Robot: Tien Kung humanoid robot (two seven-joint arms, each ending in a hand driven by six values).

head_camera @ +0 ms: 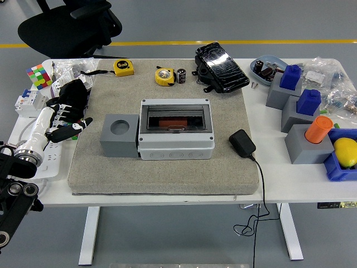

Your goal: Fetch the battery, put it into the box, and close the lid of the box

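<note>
Robotics lab or workshop, white table (290, 184) cluttered with tape measures (124, 67), office chair (67, 25), floor line (223, 42)

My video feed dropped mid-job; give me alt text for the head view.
The grey box sits shut mid-mat, an orange item behind its clear lid. The left hand hovers open at the mat's left edge, holding nothing. The battery stands beyond, by a yellow tape measure.
</note>
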